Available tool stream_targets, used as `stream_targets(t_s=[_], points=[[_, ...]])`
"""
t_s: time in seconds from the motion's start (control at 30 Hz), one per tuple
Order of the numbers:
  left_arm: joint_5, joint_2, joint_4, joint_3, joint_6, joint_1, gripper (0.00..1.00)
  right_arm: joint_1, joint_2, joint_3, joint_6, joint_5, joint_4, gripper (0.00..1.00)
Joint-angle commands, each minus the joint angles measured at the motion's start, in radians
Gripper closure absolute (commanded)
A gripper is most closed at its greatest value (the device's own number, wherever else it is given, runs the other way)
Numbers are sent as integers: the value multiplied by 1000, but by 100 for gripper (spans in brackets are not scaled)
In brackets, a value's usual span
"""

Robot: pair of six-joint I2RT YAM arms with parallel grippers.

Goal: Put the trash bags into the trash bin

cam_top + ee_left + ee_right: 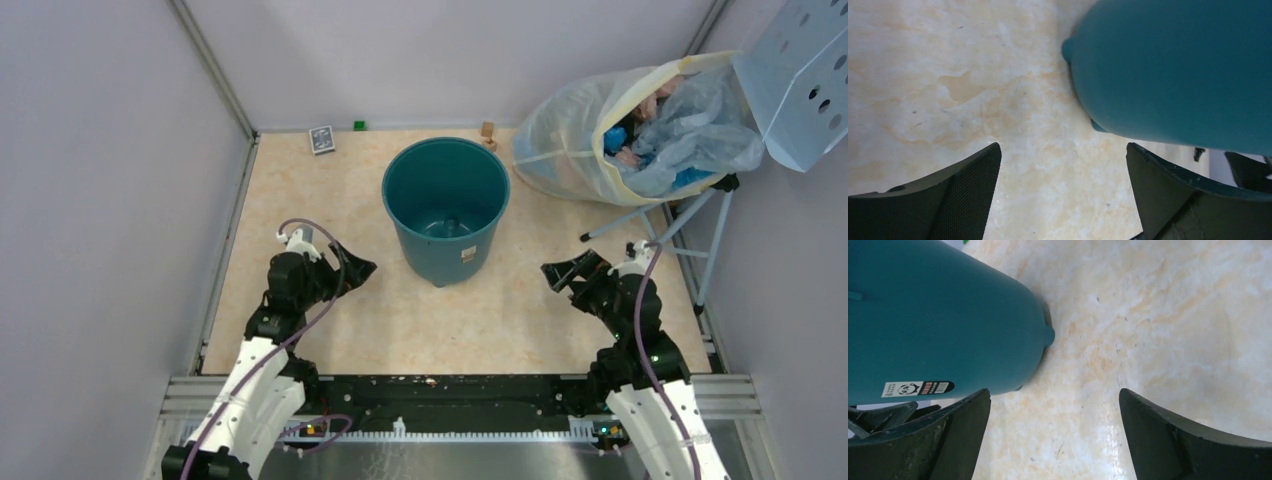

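Leaning at the upper right of the overhead view, a big yellowish see-through sack [565,140] lies open toward the right, above thin grey stand legs [668,215] and beside a pale perforated panel [800,80]. Crumpled pale-blue trash bags [695,130] show in the sack's mouth together with some pink and darker blue plastic, and I cannot tell one bag from another there. Along the far edge of the counter [300,190] sit a small dark card box [321,139], a green block [359,126] and two little wooden blocks [488,133], all well apart from the arms. The bin [446,205] stands upright in the upper middle of the frame. It is round, tapered and dark teal, with its mouth open upward, its bottom visible inside, and a small white label [467,254] low on the near side. The left tool [358,270] and the right tool [562,275] sit low on either side of the bin, near it but not touching. Both have their fingers spread wide and grip nothing. Each wrist view shows marbled surface between the fingers and the bin's wall beyond. The counter is beige and mottled, enclosed by plain grey walls [100,150], with a metal rail [450,395] along the bottom of the frame.
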Motion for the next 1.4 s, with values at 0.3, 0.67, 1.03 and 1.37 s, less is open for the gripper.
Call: stream_targets(t_s=[0.3,0.67,1.03,1.37], points=[[430,-29,312,-83,-60,-7,1,3,87,106,101,-261,156,6],[165,25,598,-174,-117,-254,1,3,326,593,-226,-71,-84,8],[56,270,842,-159,-79,-321,1,3,668,1158,-357,510,-336,24],[84,549,1049,-67,-101,-330,1,-101,891,1322,-309,684,-452,26]])
